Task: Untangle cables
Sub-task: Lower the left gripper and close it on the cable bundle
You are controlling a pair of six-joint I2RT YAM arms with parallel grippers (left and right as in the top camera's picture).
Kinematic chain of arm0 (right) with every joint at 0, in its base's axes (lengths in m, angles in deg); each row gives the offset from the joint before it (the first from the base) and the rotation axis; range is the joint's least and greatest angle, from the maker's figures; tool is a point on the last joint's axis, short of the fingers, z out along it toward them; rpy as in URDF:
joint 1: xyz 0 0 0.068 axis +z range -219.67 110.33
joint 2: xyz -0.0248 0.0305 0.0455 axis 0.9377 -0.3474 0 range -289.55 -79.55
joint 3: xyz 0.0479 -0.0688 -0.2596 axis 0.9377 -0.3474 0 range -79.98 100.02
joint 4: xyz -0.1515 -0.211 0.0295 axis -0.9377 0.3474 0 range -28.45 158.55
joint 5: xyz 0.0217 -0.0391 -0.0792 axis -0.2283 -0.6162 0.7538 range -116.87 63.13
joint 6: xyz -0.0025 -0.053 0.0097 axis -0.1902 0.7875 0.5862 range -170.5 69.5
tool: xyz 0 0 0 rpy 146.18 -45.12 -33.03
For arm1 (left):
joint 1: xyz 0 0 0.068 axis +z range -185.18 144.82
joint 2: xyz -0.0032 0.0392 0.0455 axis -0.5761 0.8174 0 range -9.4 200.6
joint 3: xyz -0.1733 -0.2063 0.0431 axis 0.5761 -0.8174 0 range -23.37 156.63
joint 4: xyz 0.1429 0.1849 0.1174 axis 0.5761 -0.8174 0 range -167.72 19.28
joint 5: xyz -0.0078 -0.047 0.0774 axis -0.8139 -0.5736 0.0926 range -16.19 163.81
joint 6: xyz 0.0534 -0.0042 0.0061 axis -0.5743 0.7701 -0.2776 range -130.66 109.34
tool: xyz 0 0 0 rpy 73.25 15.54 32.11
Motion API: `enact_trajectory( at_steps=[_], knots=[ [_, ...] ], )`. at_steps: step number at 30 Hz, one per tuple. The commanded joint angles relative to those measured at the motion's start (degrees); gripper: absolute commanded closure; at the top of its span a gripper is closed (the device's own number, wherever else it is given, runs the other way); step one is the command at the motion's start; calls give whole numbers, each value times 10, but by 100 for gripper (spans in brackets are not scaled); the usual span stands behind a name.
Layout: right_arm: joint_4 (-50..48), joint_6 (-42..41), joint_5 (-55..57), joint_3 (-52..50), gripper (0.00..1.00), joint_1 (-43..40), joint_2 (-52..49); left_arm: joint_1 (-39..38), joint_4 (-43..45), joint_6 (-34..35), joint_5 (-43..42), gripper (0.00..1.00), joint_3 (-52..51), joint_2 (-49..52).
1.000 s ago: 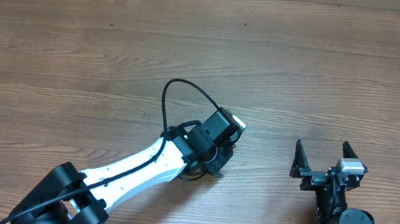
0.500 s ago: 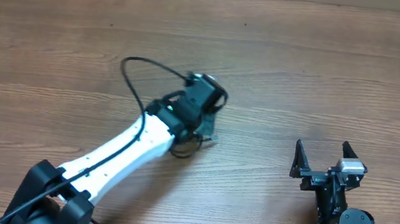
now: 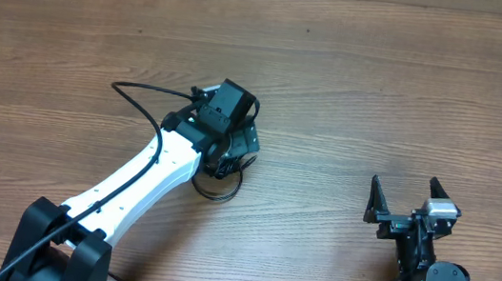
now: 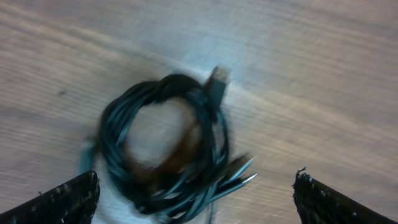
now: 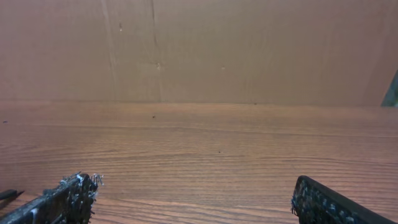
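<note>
Left wrist view, motion-blurred. Left gripper [image 4: 196,186] spread wide, one dark fingertip at each lower corner of the frame. Nothing is clamped between them. The cables [image 4: 165,149] lie on the table [image 4: 323,74] just ahead of the fingertips, in the gap between the two fingers. They form one roughly round coil of several thin dark cords wound together. The right-hand finger does not touch the coil; cannot tell through the blur whether the left-hand one does.

One plug [image 4: 217,78] sticks out at the far edge of the coil, pointing away from the hand. A few straight ends [image 4: 239,174] fan out at the near edge, toward the right-hand fingertip, and look paler than the cords.

Overhead view: left gripper [image 3: 231,148] points down onto the table [image 3: 384,71]. A loop of the cables [image 3: 216,192] shows from under it on the arm side. The arm's own thicker wire [image 3: 141,100] arcs off behind the wrist.

Right gripper [image 3: 404,190] is well apart from the coil, off to the right near the table's front edge, its two fingers splayed wide.

Right wrist view: right gripper [image 5: 193,193] wide open, with only bare wood of the table [image 5: 217,143] between and ahead of the fingertips. Beyond the table, a brown board [image 5: 249,50] stands upright.
</note>
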Motion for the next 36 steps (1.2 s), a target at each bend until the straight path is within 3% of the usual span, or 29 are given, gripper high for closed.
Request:
enact_trajectory(
  at_steps=[1, 4, 6, 7, 13, 16, 20, 25, 28, 31, 36],
  knots=[
    [-3, 2, 5, -6, 0, 4, 7, 2, -36, -19, 35, 0, 12, -14],
    [-3, 3, 5, -6, 0, 4, 7, 9, -82, 57, 67, 0, 12, -14],
    [-3, 2, 5, -6, 0, 4, 7, 16, -97, 94, 67, 9, 12, -14],
    [-3, 2, 5, -6, 0, 4, 7, 20, -100, 107, 58, 14, 12, -14],
    [-3, 3, 5, -6, 0, 4, 7, 33, -95, 146, -3, 22, 11, -14],
    [-3, 2, 5, -6, 0, 4, 7, 33, -89, 212, -3, 27, 1, -12],
    [-3, 2, 5, -6, 0, 4, 7, 33, -83, 330, -9, 42, -26, -7],
    [-3, 2, 5, -6, 0, 4, 7, 34, -71, 426, -9, 44, -63, -3],
    [-3, 2, 5, -6, 0, 4, 7, 33, -18, 425, -9, 41, -93, -3],
    [-3, 2, 5, -6, 0, 4, 7, 33, 45, 425, -9, 30, -122, -3],
    [-3, 2, 5, -6, 0, 4, 7, 33, 110, 425, -9, 28, -158, -3]
  ],
)
